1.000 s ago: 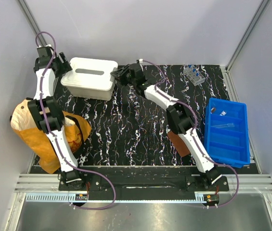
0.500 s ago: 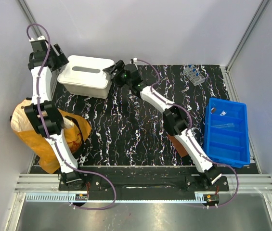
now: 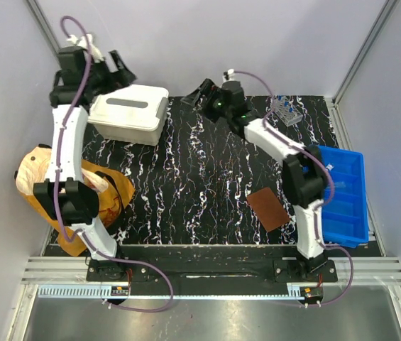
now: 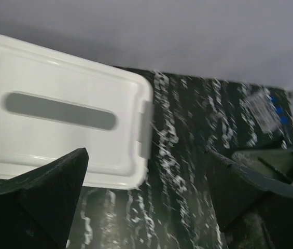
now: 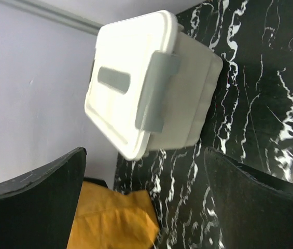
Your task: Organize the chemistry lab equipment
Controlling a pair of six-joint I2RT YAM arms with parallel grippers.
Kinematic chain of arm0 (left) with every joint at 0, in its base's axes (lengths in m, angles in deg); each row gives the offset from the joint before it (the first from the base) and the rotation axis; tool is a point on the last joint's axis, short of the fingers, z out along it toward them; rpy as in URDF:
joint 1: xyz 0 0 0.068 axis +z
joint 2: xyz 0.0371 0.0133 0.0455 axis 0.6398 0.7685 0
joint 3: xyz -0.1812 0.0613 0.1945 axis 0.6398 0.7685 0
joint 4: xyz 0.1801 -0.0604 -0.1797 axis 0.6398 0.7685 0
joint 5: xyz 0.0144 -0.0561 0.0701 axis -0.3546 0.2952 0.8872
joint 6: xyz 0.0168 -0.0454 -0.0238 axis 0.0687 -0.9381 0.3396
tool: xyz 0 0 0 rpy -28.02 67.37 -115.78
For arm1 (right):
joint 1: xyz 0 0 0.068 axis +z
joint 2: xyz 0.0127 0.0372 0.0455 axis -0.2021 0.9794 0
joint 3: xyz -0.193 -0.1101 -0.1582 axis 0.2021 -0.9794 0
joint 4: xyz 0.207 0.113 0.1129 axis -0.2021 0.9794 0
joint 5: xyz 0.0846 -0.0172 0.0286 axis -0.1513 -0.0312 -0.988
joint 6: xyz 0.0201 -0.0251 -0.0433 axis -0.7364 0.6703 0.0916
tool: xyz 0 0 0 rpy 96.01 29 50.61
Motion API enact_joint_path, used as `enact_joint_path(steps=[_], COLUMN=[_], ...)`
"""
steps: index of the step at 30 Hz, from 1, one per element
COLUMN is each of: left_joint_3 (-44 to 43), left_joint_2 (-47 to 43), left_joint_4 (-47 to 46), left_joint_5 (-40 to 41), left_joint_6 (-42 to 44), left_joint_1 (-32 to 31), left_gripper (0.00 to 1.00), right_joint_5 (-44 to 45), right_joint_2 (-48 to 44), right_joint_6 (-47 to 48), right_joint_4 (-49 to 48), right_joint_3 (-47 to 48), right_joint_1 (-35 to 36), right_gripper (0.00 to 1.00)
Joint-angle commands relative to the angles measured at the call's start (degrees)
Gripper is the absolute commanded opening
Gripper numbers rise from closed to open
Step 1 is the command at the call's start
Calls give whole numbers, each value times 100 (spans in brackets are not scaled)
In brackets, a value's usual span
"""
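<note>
- Hovering with the left pincer [image 3: 118, 69] wide and empty, above the far-left end of the white lidded box [image 3: 130, 112].
- Hanging with the right pincer [image 3: 201, 94] equally wide, gripping nothing, a little to the right of that box.
- Leaving the clear tube rack [image 3: 286, 111] at the desk's [image 3: 186, 185] far right, near the blue bin [image 3: 331, 220] with small pieces inside.
- Probably moving between steps, box shut; next likely calling for closing on a grey latch [image 5: 156, 91] or fetching the rack.

Top camera high above whole table [image 3: 200, 177], both wrist cameras nearer, sharing the white box [image 3: 140, 117]
</note>
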Motion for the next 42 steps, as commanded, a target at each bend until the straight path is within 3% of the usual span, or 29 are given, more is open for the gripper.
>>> enact_joint_path(steps=[1, 4, 10, 17, 20, 26, 42], left_joint_3=[586, 1358, 2861, 4961, 5473, 5510, 5808], left_joint_2=[-839, -1480, -2825, -4381, -4690, -4489, -4866], left_joint_4=[-276, -705, -1629, -2666, -2746, -2351, -2403], left_joint_5=[-589, -597, -992, -905, -896, -1203, -1177], left_joint_6=[272, 247, 184, 123, 88, 185, 264], left_joint_1=[-950, -1479, -2051, -2280, -2324, -2324, -2456], left_gripper=[99, 99, 99, 99, 99, 99, 99], right_joint_5=[76, 647, 938, 1465, 1554, 1773, 2143], right_joint_2=[-2120, -3185, -5171, -7229, -7792, -8373, -8172], right_joint_6=[1922, 2424, 3515, 3428, 3226, 3024, 3032], right_joint_4=[298, 904, 2346, 2917, 3103, 2998, 3217], right_joint_3=[-889, -1768, -2867, -4317, -4801, -5391, -4935], right_joint_1=[98, 98, 90, 98, 98, 98, 107], right_gripper=[100, 99, 100, 100, 100, 100, 100])
